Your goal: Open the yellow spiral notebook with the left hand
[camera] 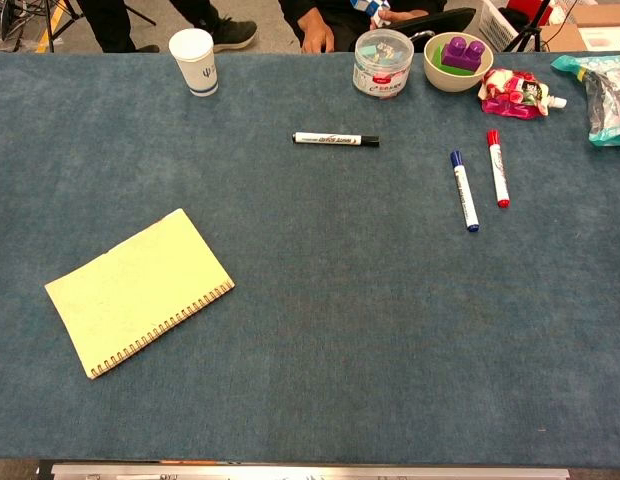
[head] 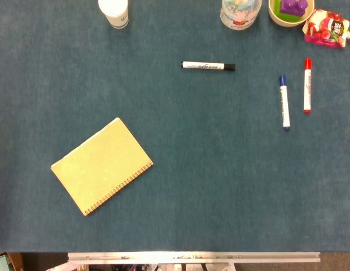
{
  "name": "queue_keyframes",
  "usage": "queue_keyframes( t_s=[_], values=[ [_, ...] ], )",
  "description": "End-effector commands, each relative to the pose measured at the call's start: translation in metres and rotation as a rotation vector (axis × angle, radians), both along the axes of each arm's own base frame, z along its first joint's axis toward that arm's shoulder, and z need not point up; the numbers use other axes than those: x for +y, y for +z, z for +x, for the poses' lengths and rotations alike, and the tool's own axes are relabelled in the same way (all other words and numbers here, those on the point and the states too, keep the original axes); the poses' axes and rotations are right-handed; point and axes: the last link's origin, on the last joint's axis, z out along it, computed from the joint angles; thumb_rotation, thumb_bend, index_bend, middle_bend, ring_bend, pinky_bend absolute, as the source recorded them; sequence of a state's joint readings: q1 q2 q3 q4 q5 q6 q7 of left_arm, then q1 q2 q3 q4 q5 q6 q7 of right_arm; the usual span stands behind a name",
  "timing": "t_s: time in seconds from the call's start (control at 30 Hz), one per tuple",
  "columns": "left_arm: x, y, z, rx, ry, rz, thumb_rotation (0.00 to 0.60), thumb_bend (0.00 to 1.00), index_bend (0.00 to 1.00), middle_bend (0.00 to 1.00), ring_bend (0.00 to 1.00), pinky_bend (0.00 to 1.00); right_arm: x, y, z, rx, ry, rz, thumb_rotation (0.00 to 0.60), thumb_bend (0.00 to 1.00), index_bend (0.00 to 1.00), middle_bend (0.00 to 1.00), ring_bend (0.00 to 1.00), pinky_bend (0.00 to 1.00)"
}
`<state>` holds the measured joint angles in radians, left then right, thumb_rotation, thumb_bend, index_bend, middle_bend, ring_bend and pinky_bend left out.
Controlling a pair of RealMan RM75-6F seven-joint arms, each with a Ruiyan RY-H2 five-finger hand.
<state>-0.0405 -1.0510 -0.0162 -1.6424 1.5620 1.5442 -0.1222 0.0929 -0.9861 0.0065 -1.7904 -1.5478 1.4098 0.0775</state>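
Item: yellow spiral notebook [head: 101,166], closed, lying flat on the blue table covering [head: 209,186] in the near-left part of the surface, turned at a slant to the table edge. Cover plain pale yellow, unmarked; wire binding runs along the lower-right long edge, its coils showing as a row of small dark loops; corners slightly rounded. Nothing touches it or lies close beside it. Other items, all well apart from the notebook: black marker [head: 208,66] lying crosswise at mid-table; blue marker [head: 284,102] and red marker [head: 307,85] side by side to the right, not touching; white paper cup [camera: 193,61], clear lidded tub [camera: 382,62], bowl with a purple block [camera: 458,60], red-and-white pouch [camera: 517,92] and a clear bag [camera: 602,96] along the far edge. The head view crops the cup, tub and bowl at the top; the chest view cuts the bag at the right. Tub contents unclear. Neither hand appears in either view, so finger positions cannot be told.
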Motion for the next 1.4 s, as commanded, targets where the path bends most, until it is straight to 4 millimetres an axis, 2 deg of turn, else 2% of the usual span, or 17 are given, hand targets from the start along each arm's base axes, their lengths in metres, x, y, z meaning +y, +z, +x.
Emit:
queue_keyframes(
  t_s=[0.03,0.37,0.6,0.93,1.13,1.27,1.4],
  values=[
    [0.000,0.000,0.000,0.000,0.000,-0.002,0.600,0.40,0.00,0.00,0.00,0.11,0.000,0.000,0.000,0.001,0.000,0.000,0.600,0.39,0.36,0.32,0.22,0.29],
    [0.000,0.000,0.002,0.011,-0.028,-0.038,0.600,0.40,0.00,0.00,0.00,0.10,0.001,0.002,-0.002,-0.001,-0.004,-0.005,0.600,0.39,0.36,0.32,0.22,0.29],
    [0.010,-0.013,0.016,-0.028,-0.159,-0.251,0.600,0.40,0.00,0.00,0.00,0.09,0.000,0.001,-0.001,-0.003,0.001,-0.001,0.600,0.39,0.36,0.32,0.22,0.29],
    [0.034,-0.054,0.045,0.055,-0.378,-0.500,0.600,0.34,0.00,0.00,0.00,0.06,0.000,0.003,-0.001,-0.002,-0.002,-0.004,0.600,0.39,0.36,0.32,0.22,0.29],
    [0.041,-0.083,0.072,0.122,-0.528,-0.612,0.599,0.32,0.00,0.00,0.00,0.06,0.000,0.003,0.000,0.000,-0.002,-0.005,0.600,0.39,0.36,0.32,0.22,0.29],
    [0.046,-0.109,0.091,0.099,-0.603,-0.669,0.597,0.32,0.00,0.00,0.00,0.05,0.000,0.002,-0.001,-0.002,-0.004,-0.002,0.600,0.39,0.36,0.32,0.22,0.29],
    [0.050,-0.131,0.101,0.125,-0.638,-0.721,0.524,0.29,0.00,0.00,0.00,0.05,0.000,0.002,-0.002,0.000,-0.009,-0.005,0.600,0.39,0.36,0.32,0.22,0.29]
  ],
)
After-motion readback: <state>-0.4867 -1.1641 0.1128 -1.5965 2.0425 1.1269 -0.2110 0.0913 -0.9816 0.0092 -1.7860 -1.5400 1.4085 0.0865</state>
